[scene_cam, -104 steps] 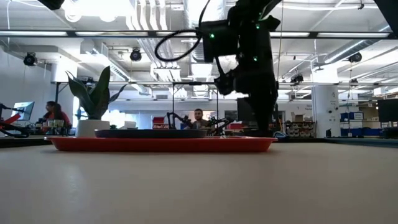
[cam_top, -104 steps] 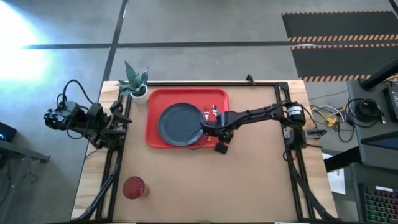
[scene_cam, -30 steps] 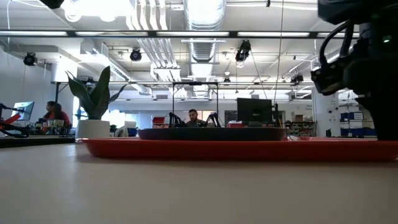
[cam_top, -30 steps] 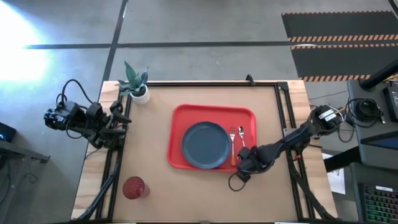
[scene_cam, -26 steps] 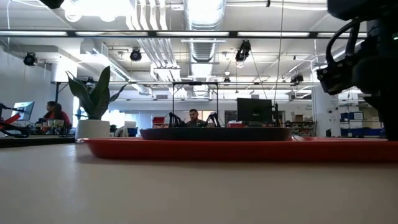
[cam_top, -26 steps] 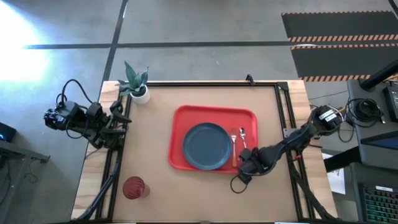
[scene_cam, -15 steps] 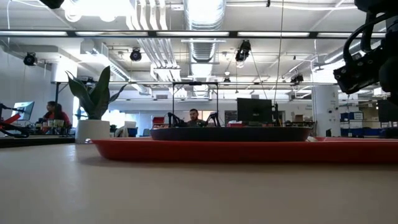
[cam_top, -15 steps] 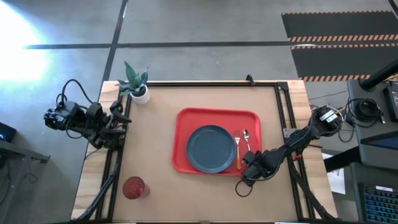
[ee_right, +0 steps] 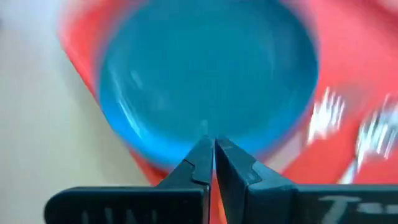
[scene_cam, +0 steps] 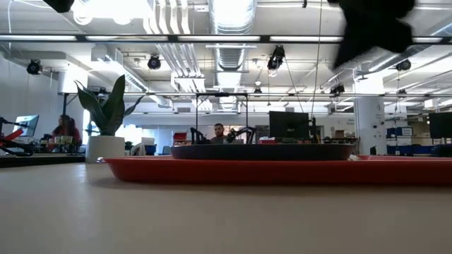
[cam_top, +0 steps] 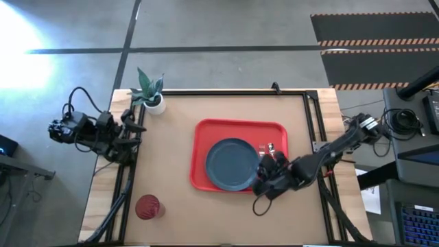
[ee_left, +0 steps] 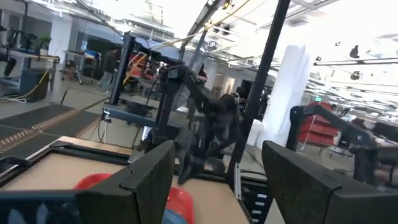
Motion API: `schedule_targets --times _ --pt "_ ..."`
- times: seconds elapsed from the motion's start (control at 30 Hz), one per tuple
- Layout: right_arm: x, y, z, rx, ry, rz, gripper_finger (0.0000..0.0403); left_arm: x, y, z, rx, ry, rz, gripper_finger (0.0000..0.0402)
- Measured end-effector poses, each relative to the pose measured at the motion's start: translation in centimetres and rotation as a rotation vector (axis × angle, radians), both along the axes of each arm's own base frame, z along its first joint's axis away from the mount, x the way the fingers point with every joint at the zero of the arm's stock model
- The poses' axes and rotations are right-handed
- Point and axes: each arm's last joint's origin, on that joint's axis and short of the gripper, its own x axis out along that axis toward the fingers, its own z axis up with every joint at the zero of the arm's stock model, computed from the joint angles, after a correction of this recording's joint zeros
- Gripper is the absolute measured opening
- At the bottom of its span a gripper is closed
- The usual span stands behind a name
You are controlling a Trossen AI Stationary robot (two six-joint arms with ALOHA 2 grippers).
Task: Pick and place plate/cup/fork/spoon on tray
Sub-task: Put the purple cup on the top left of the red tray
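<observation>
- Right gripper (cam_top: 264, 180) hangs above the near right part of the large red rectangular plastic tray (cam_top: 200, 154), over its front rim just beside the round dark slate-blue dinner plate (cam_top: 232, 165); its two dark fingers (ee_right: 204, 163) are pressed together with nothing between them.
- Left gripper (cam_top: 130, 134) waits off the table's left edge, fingers (ee_left: 146, 180) partly open and empty.
- Plate sits in the middle of the tray; the slim orange-handled fork (ee_right: 328, 112) and the small orange-handled spoon (cam_top: 270, 147) lie side by side on the tray's right part, partly under the arm from above.
- Small translucent red plastic tumbler (cam_top: 147, 206) stands well apart from the tray, near the table's front left corner. I judge it the one piece left to place.
- Fetching it well likely means lifting clear of the tray, crossing low, opening wide, and gripping the cup's wall gently so the light plastic neither tips nor squashes.
- Count: one tray, one plate, one fork, one spoon, one cup, plus one white pot with a green plant (cam_top: 151, 92) at the back left corner.
</observation>
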Motion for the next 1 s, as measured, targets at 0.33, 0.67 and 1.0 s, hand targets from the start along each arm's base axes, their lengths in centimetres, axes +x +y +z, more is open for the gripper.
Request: schedule_targets --times 0.33,0.67,1.0 --pt "0.5 -3.9 11.7 -0.319 -0.246 0.137 0.0008 1.3 -0.2 -1.0 0.035 0.196 0.058 0.0225" --pt "-1.9 -6.9 16.3 -0.404 -0.319 0.159 0.0008 3.6 -1.6 -2.9 -0.267 0.698 -0.078 0.0165" --pt "-1.9 -6.9 15.9 -0.422 -0.281 0.180 0.0008 7.2 -4.1 -4.8 -0.575 1.133 -0.401 0.0181"
